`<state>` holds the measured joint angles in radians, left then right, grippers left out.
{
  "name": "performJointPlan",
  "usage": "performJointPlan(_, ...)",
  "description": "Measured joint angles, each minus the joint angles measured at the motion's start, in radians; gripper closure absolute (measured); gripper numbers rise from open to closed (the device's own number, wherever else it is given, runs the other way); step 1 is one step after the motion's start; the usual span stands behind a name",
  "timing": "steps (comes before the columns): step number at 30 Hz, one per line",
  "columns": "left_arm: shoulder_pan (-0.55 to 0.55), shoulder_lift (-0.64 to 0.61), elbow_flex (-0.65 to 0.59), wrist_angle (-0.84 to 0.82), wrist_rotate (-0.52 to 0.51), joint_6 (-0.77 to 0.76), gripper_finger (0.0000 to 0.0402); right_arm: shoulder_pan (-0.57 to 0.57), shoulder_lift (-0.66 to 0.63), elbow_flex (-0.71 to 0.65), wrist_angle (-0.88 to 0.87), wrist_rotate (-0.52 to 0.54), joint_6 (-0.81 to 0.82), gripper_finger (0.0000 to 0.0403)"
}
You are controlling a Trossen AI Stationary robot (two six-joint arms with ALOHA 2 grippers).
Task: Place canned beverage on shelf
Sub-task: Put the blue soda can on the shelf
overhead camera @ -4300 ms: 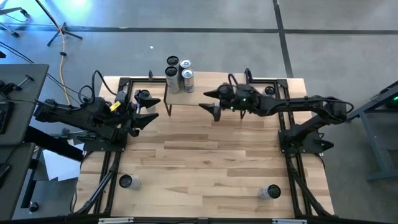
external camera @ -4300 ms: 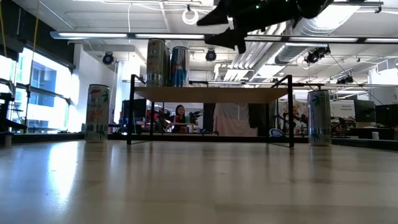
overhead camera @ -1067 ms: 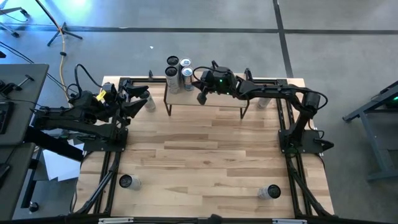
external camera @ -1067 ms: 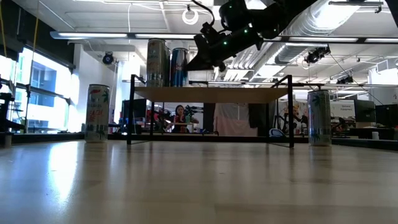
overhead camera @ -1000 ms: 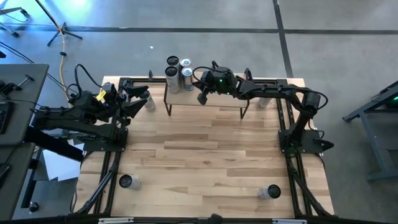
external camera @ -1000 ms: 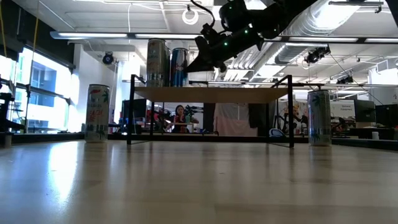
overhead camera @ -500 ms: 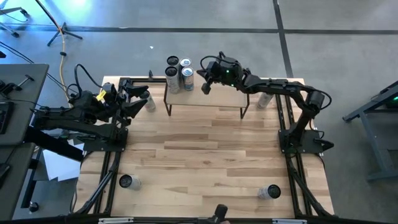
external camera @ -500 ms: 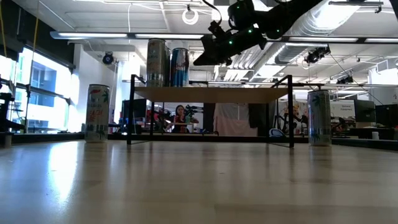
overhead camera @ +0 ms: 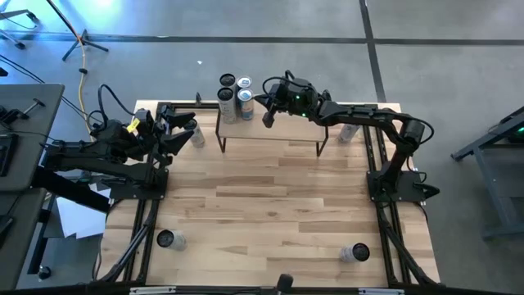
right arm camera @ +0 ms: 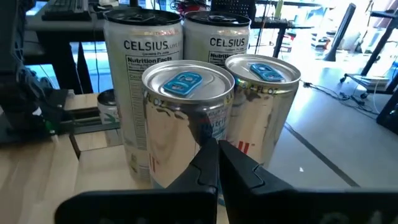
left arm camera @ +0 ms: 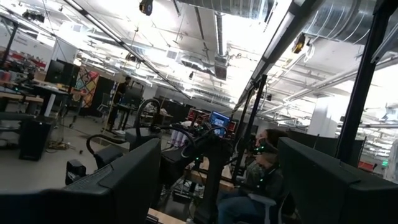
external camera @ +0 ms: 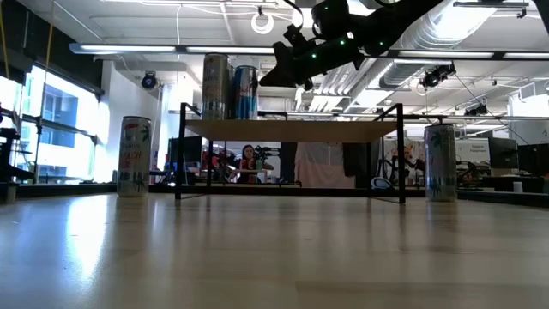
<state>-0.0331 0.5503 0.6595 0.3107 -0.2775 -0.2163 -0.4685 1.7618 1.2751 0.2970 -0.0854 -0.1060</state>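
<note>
right gripper [overhead camera: 267,120] closed, empty, nudging shelf [overhead camera: 282,131] cans [right arm camera: 186,118] together, probably | left gripper [overhead camera: 184,133] parted high above the table, around nothing

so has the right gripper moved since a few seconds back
Yes. The right gripper has moved along the shelf toward the cans at its left end.

You see a grey side table [overhead camera: 24,139] at the frame's left edge, a yellow cable [overhead camera: 82,86] on the floor at upper left, white paper [overhead camera: 78,220] beside the table's left edge, a seated person [external camera: 250,160] beyond the table, round ducts [external camera: 403,43] overhead at upper right.
</note>
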Motion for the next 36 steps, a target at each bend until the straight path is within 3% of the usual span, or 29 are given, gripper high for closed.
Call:
performJointPlan(19,0.0,0.0,0.0,0.0,0.001,-0.017,0.0106,0.019,-0.002,0.0,-0.021,0.017,0.005,0.0403)
performJointPlan(26,0.0,0.0,0.0,0.0,0.001,-0.017,0.0106,0.016,-0.059,0.014,-0.087,0.016,-0.039,0.0403)
performJointPlan(31,0.0,0.0,0.0,0.0,0.002,-0.017,0.0106,-0.009,-0.07,0.166,-0.311,0.028,-0.108,0.0403)
performJointPlan(36,0.0,0.0,0.0,0.0,0.002,-0.017,0.0106,-0.097,0.038,0.454,-0.493,-0.003,-0.1,0.0403)
